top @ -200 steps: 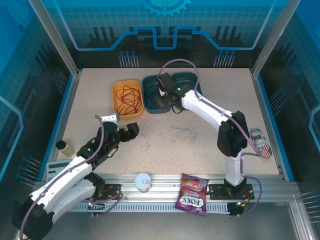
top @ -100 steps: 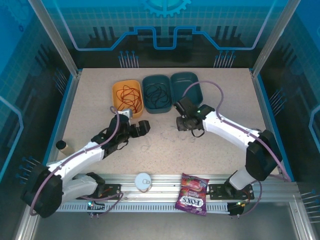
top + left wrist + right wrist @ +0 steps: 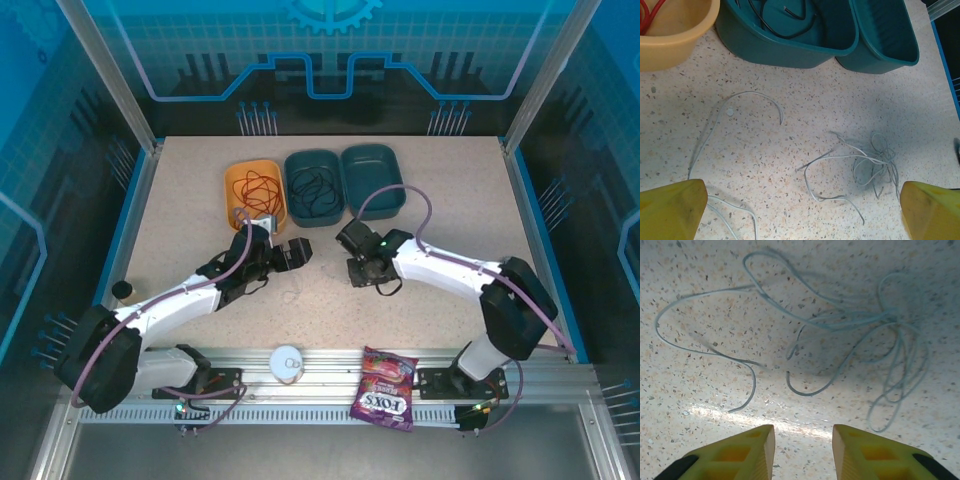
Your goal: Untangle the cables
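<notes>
White cables [image 3: 872,162]: a loose grey-white tangle and a separate curved strand [image 3: 747,95], both flat on the speckled table [image 3: 180,230] just in front of the middle teal bin [image 3: 785,50]. That bin holds the black cable [image 3: 315,188], and the red cable [image 3: 256,188] is coiled in the orange bin [image 3: 675,45] just beside the teal bin's left side. Left gripper [image 3: 298,252]: low over the table in front of the teal bin and slightly left, jaws spread wide and holding nothing. Right gripper [image 3: 358,268]: in front of the teal bin and slightly right, directly over the tangle, jaws parted with nothing between them.
</notes>
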`<state>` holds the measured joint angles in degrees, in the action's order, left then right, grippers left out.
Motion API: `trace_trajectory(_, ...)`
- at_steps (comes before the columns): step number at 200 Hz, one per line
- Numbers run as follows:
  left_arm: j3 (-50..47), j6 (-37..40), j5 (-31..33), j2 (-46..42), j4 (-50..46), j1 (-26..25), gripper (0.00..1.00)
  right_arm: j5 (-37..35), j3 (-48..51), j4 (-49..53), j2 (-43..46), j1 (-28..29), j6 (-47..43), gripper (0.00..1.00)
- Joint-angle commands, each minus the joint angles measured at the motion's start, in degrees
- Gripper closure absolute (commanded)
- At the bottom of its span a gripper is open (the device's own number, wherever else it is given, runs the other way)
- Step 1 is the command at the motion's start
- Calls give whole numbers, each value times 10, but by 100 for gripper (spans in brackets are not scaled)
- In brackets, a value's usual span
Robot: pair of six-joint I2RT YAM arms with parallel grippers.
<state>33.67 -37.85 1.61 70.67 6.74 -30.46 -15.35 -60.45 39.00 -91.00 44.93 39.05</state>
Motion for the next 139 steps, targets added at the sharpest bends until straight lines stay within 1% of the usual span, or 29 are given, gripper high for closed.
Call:
trace_trajectory(1,11,-13,-11,1,14,-5,1,7,-7,-13,-29,10,9,66)
trace_trajectory(43,6,-13,-9,-6,11,-6,1,-37,-29,-8,-77,5,-3,70)
trace_trajectory(69,2,-13,-5,-10,10,-5,1,-37,-33,-22,-104,3,-6,75)
trace_trajectory(78,1,-11,-4,-12,9,-5,1,-34,-34,-28,-111,1,-6,78)
trace_trajectory(86,2,-11,-4,-12,8,-5,1,-33,-36,-29,-115,1,-4,84)
trace_trajectory(106,1,-7,-3,-17,3,-5,1,-34,-40,-29,-111,0,-6,91)
trace_trajectory(129,-1,-1,1,-23,-2,-5,1,-38,-43,-24,-84,0,-25,98)
trace_trajectory(139,-2,1,1,-26,-2,-5,1,-36,-47,-19,-68,2,-37,100)
